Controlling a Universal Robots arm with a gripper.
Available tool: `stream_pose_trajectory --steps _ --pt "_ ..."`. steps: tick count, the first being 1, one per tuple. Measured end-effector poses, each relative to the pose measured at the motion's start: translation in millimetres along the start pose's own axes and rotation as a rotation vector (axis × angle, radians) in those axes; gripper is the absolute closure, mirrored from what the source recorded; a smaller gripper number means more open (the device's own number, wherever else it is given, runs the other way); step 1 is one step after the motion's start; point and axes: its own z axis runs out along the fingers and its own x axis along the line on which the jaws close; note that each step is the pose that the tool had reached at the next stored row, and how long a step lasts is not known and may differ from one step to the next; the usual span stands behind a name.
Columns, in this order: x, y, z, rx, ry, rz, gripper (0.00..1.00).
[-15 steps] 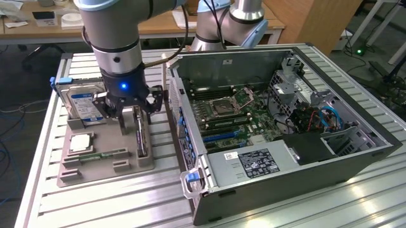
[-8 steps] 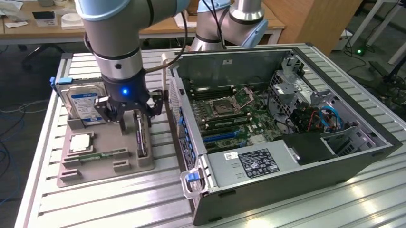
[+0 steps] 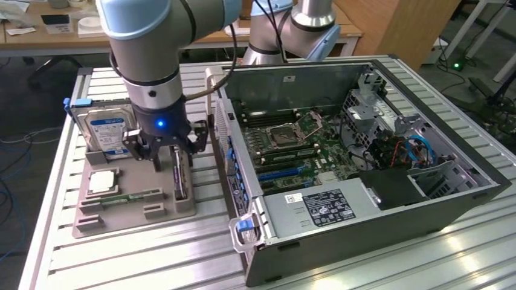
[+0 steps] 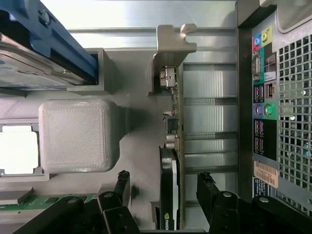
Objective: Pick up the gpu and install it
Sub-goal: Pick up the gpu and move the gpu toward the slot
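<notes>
The gpu [image 3: 179,176] stands on its edge in a slot of the grey holder tray [image 3: 153,212], beside the open computer case [image 3: 451,199]. In the wrist view the gpu [image 4: 171,146] shows edge-on, with its black cooler toward the camera and its silver bracket [image 4: 173,44] at the far end. My gripper [image 3: 171,154] hangs right over the card and is open. Its black fingers [image 4: 122,183] stand one on each side of the card, with a gap to it on both sides. My gripper [image 4: 164,178] holds nothing.
The tray also carries an upright hard drive [image 3: 109,130], a processor chip [image 3: 103,181] and a memory stick [image 3: 129,197]. The case's motherboard [image 3: 290,145] lies exposed, with a power supply [image 3: 322,205] at the front. The case's rear port panel [image 4: 263,97] is close beside the tray.
</notes>
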Motion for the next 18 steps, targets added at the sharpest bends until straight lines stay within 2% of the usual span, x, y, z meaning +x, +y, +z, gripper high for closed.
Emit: stream_pose_trajectory --steps 7,18 --pt "0.2 -0.3 11.5 0.0001 0.0000 0.001 0.34" --pt "-3.4 -0.2 13.3 0.0009 0.0000 0.006 0.34"
